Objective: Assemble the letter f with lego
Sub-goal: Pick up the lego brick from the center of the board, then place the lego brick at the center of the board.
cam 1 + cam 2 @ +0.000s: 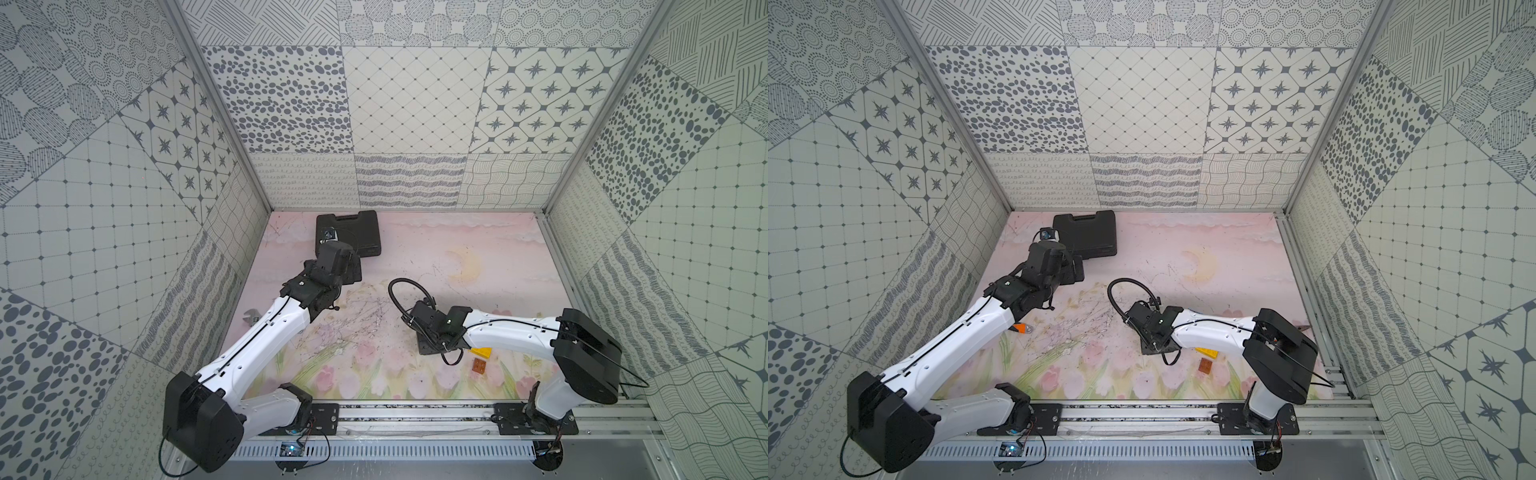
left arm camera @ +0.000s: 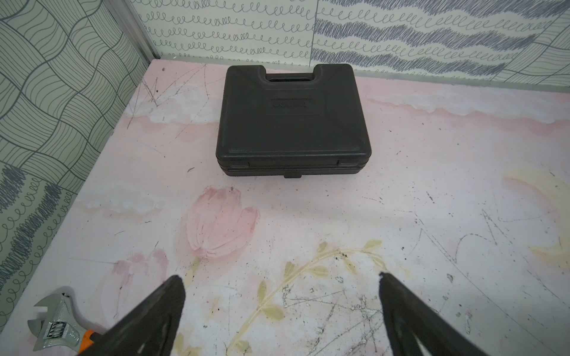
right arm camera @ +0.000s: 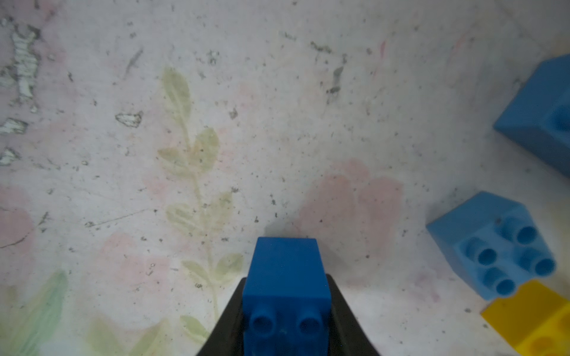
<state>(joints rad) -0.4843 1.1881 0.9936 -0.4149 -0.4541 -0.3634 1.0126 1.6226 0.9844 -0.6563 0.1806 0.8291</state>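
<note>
**Right gripper** (image 3: 286, 279): clamped on the dark blue studded plastic brick (image 3: 284, 262). In the right wrist view its black fingers (image 3: 342, 317) lie against both sides of the brick. The studs face the camera and the plain end projects beyond the fingertips. Whether the brick is clear of the flower-printed pink mat (image 1: 457, 249) cannot be told.

**Other lego:** In the right wrist view a light blue studded plastic brick (image 3: 493, 246) sits just beside the yellow studded plastic brick (image 3: 533, 320); whether they touch cannot be told. A second light blue brick (image 3: 543, 117) lies apart from both. In both top views the yellow brick (image 1: 483, 352) (image 1: 1208, 354) lies on the near right part of the mat, just right of the right gripper and at the edge of the white forearm. The small brown-orange studded plastic brick (image 1: 480, 367) (image 1: 1205, 367) lies just nearer, apart from it.

**Left gripper** (image 2: 279, 276): jaws wide apart above the mat at far left, well apart from all the lego. It faces the closed black plastic carry case (image 2: 293, 123) by the far wall. A silver adjustable wrench with an orange handle (image 2: 52, 326) lies at the mat's left edge.
</note>
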